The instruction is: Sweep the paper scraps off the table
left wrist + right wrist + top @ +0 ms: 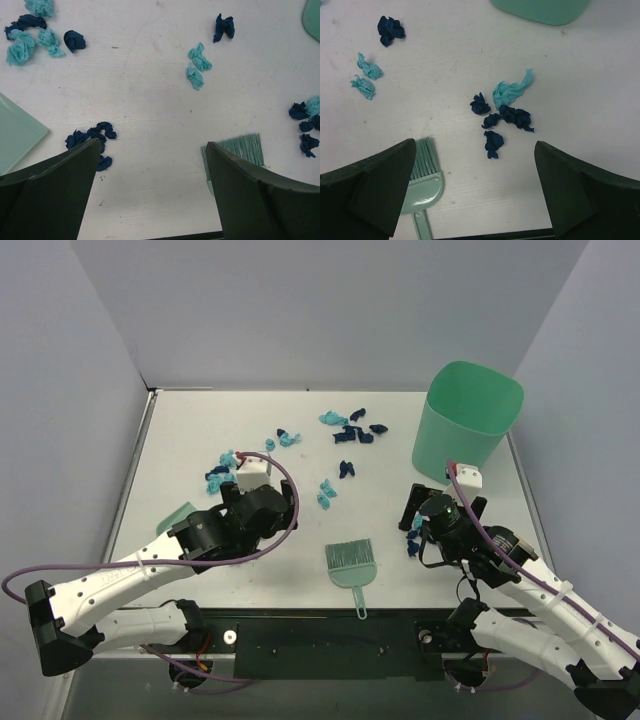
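Note:
Teal and navy paper scraps lie in groups on the white table (190, 425): one at the far middle (350, 428), one at the left (222, 468), a teal pair (327, 492) and a group by the right gripper (414, 532). My left gripper (270, 512) hovers well above the table, open and empty (152, 145), with navy scraps (90, 139) by its left finger. My right gripper (420, 515) is open and empty (474, 145), with navy and teal scraps (502, 115) just ahead of it.
A green hand brush (350, 565) lies between the arms, bristles pointing away; it also shows in the left wrist view (240, 147) and the right wrist view (422, 175). A green bin (468, 425) stands at the far right. A green dustpan (172, 518) lies partly under the left arm.

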